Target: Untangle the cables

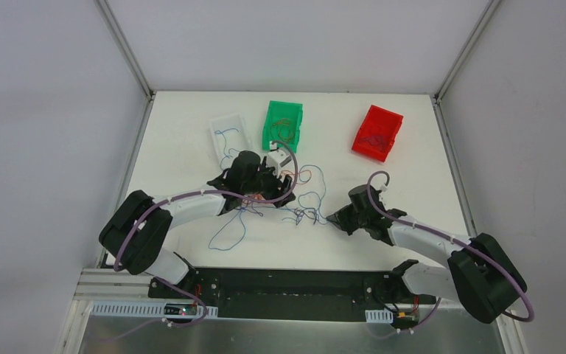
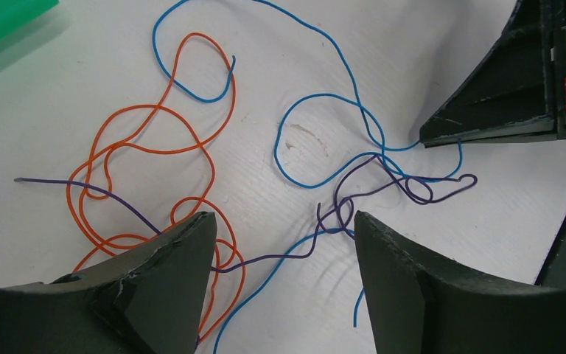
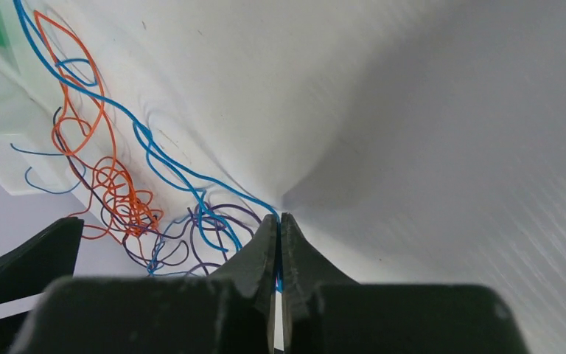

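The cables (image 1: 295,208) lie in a loose tangle near the middle of the table (image 1: 427,177), with the long axis roughly parallel to the near edge — one blue loop trails toward that edge. The left gripper (image 2: 284,225) stands wide over orange, purple and blue strands and grips none. The right gripper (image 3: 277,221) is clamped on a blue strand (image 3: 147,140) — it runs from the fingertips into the tangle.

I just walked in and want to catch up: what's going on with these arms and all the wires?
Thin cables are being untangled on a white table. The right tool is shut on a blue cable at the edge of the bunch. The left tool hangs open just above orange, purple and blue strands, gripping nothing. The cables are not yet pulled apart.
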{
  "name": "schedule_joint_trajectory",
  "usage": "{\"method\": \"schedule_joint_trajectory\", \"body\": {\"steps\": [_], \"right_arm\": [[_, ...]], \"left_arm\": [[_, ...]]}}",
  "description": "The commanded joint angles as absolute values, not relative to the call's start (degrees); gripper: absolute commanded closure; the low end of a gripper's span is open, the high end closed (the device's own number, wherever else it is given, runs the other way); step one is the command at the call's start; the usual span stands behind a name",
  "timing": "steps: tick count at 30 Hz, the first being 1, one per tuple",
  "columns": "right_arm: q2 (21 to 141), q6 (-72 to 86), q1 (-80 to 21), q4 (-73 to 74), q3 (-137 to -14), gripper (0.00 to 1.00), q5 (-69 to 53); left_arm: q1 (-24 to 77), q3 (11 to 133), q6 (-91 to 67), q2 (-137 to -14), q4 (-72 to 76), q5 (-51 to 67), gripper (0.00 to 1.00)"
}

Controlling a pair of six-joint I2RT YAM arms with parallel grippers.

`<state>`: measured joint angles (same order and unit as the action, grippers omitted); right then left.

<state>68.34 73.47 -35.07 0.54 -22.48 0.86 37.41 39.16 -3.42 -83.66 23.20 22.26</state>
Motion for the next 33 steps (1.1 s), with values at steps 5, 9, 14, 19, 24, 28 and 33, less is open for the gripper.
{"method": "schedule_joint_trajectory", "body": {"steps": [5,9,14,19,24,28,33], "right_arm": [[59.01,68.59,-35.11,12.11,-28.08,1.00,9.49],[55.82,64.18,-34.86,16.56,-31.97,1.00,13.10],[55.06,60.20,-34.00,19.49,-36.13,1.00,14.47],[55.13,55.82,-33.66,20.62,-40.37,1.00,15.27],[54.76,47.62,-33.69,24.09,-49.81,1.00,17.29],[54.09,37.58,-33.70,26.63,-58.28,1.00,16.10],[52.96,23.30,-33.69,26.77,-66.71,1.00,12.01]], "left_arm": [[37.40,45.17,-0.74,-88.53,14.33,26.55,0.30],[37.44,49.18,1.54,-91.71,7.40,27.64,0.31],[38.18,49.12,3.50,-90.59,6.86,30.11,0.31],[38.76,46.66,4.22,-88.29,10.82,29.10,0.31],[38.85,45.14,4.10,-86.86,13.64,26.91,0.32],[38.84,43.79,4.54,-85.68,15.18,25.12,0.33],[38.87,44.01,4.33,-85.74,14.87,24.53,0.33]]}}
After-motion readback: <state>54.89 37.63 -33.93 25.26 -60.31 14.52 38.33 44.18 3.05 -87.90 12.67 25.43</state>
